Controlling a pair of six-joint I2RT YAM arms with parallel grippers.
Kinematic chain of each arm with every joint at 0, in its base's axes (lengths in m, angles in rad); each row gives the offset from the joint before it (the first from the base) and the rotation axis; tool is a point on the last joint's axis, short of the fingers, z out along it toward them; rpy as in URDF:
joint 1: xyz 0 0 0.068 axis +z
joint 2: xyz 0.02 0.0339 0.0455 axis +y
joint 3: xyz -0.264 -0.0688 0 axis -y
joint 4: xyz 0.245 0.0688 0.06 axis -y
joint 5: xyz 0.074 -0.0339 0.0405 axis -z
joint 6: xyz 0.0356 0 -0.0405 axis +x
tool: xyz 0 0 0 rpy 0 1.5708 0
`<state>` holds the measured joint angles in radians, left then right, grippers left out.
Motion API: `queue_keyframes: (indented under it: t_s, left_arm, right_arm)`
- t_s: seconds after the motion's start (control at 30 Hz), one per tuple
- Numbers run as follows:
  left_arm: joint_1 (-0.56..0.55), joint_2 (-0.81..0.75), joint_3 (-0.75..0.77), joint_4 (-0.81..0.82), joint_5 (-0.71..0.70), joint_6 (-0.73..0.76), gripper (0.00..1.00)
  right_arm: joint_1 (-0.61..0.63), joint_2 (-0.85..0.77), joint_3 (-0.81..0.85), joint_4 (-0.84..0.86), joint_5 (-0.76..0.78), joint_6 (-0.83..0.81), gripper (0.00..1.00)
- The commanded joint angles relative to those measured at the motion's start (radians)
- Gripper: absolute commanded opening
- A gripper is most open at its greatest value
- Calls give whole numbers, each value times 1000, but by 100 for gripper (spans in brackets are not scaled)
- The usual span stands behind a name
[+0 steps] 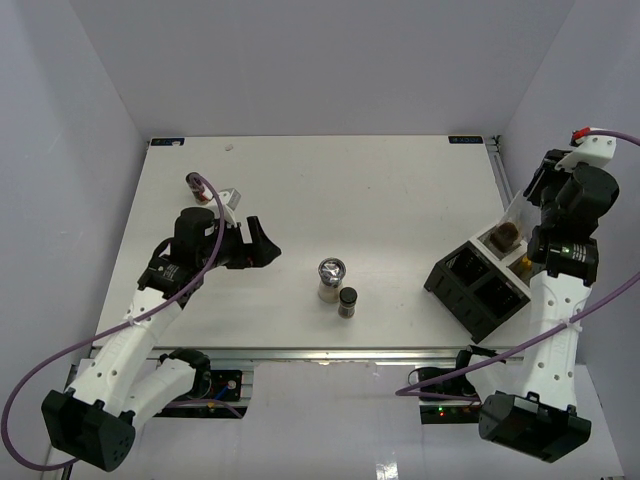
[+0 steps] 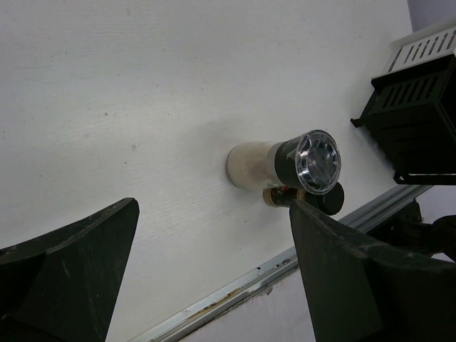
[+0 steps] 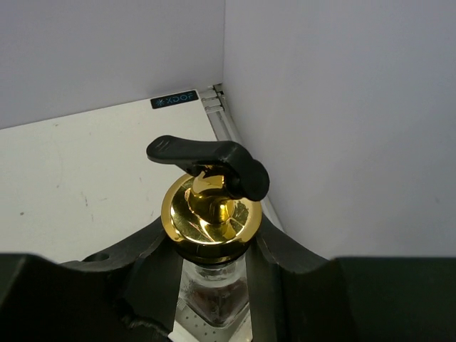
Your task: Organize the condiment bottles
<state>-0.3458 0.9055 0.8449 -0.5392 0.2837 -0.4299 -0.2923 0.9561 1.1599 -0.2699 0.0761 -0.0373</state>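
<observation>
In the right wrist view my right gripper is shut on the neck of the tall clear glass bottle, just under its gold spout and black lever. From above, that bottle is held up over the black rack, with the right gripper on it. The chrome-topped shaker and a small dark black-capped jar stand together mid-table. Another small dark jar stands at the far left. My left gripper is open and empty, left of the shaker, jaws wide.
The rack sits near the table's right front corner, close to the right wall. The metal front rail of the table runs just below the shaker and jar. The left arm's purple cable loops beside the far-left jar.
</observation>
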Motion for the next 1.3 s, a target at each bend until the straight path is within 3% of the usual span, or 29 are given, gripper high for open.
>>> queue_keyframes:
  t_s: [0.0,0.6,0.9,1.17,1.27]
  left_arm:
    - [5,10,-9,38,27,16,98]
    - [4,26,8,5,26,43,98]
    - [5,18,22,15,22,32,98]
    - [4,-9,45,-13,24,31,98]
    - [5,-31,45,-25,19,31,98]
  right_arm:
    - [-11,-12,-16,147,-107,15,8]
    - [-19,2,-190,228,-182,0,9]
    - [-18,-24,-281,258,-129,-10,33]
    - [-18,-26,-287,238,-122,10,48]
    - [-18,-25,-275,216,-134,21,60]
